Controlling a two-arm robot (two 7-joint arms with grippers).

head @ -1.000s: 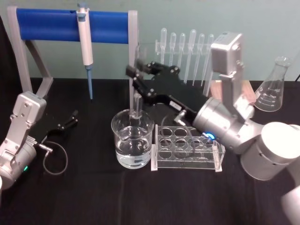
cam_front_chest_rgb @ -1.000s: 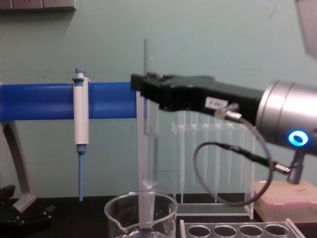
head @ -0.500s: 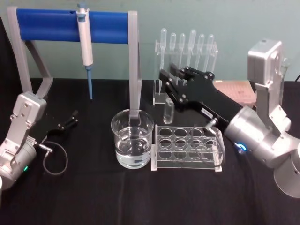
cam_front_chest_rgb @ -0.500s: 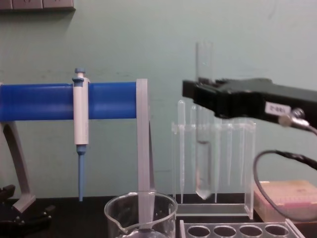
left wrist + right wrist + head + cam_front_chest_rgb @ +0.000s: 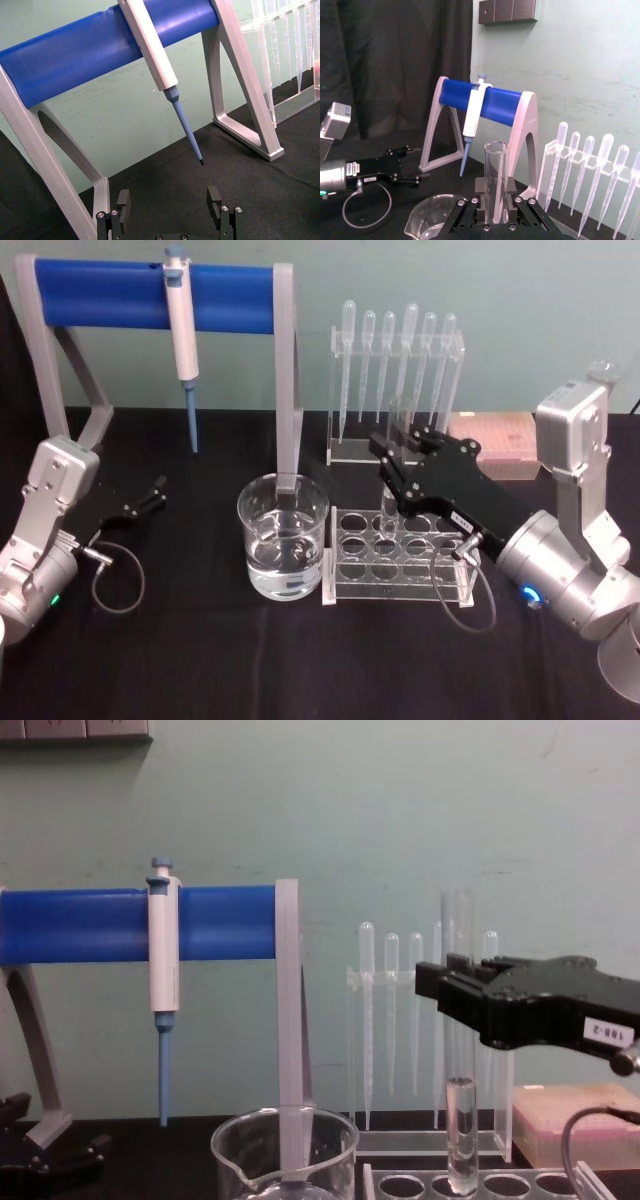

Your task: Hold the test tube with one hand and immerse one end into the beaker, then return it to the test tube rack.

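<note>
Toward the left edge of the black tabletop (image 5: 200, 660), the left gripper (image 5: 147, 498) lies low and idle, its fingers (image 5: 215, 200) spread with nothing between them; above and behind it the white-and-blue micropipette (image 5: 183, 330) hangs from the blue-barred stand (image 5: 100, 295). Near the middle of the tabletop stands the beaker (image 5: 284, 535), a wide glass with clear liquid in it, just beside the left end of the clear tube rack (image 5: 400, 558). Over that rack the right gripper (image 5: 395, 468) pinches the test tube (image 5: 460, 1120) upright, jaws pressed against the glass partway up its length, open rim (image 5: 496, 146) standing above the jaws and the rounded bottom hanging at the mouth of a rack hole; it seems to be carrying a little liquid in its lower end. The tube looks light, rigid and thin-walled, so it should handle as fragile and slick, the more so if its lower part is wet: a firm but gentle squeeze on the dry middle of the wall suits it, and squeezing near the rim or knocking the bottom on the rack's edge would likely risk a crack. Behind the rack, toward the far edge, a row of plastic pipettes (image 5: 395, 350) stands in its own holder, and a pink tip box (image 5: 490, 430) sits toward the far right.
</note>
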